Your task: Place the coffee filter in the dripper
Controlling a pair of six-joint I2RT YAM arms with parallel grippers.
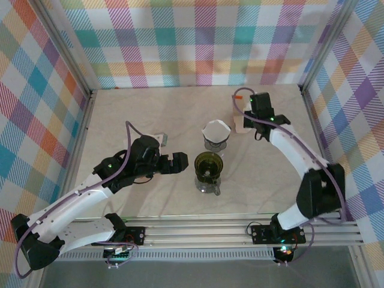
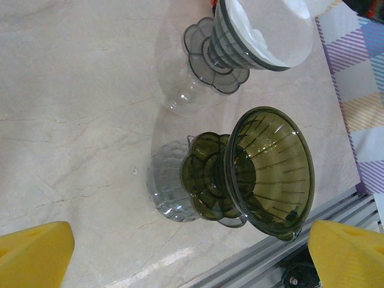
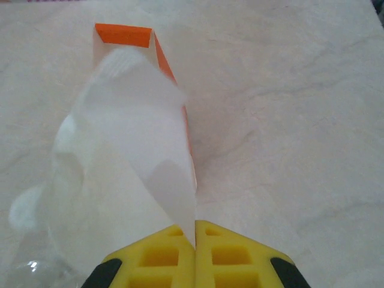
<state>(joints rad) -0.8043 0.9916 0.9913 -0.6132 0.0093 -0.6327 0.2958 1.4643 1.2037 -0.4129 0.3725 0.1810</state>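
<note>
Near edge: aluminium rail (image 1: 198, 231) with both arm bases bolted on.

Left gripper (image 1: 180, 163) sits near-left of centre, high over the table (image 1: 132, 108), pointing right. Jaws released, fully spread, nothing between them. In the left wrist view its yellow fingers (image 2: 33, 255) are at the two bottom corners.

Just right of it, not touching: green dripper (image 1: 208, 165) on a clear glass server (image 2: 168, 192), upright, near the table centre. The ribbed inner wall is visible all the way down to the neck.

Just beyond that, slightly right: clear dripper (image 1: 216, 133) on a second glass server (image 2: 180, 78), with a white paper liner (image 2: 270, 30) seated inside the cone. The two drippers stand close but apart.

Far right: right gripper (image 1: 245, 120) is at the orange filter box (image 3: 123, 35), which stands on the table right of the clear dripper. In the right wrist view the jaws are clenched, yellow pads pressed together on the near tip of a coffee filter (image 3: 138, 120). The filter fans out from the pinch toward the box mouth, and its far end overlaps the box. Can't tell whether that end is clear of the box or inside it.

So the task filter is in the right gripper at the box, well apart from the green dripper.
</note>
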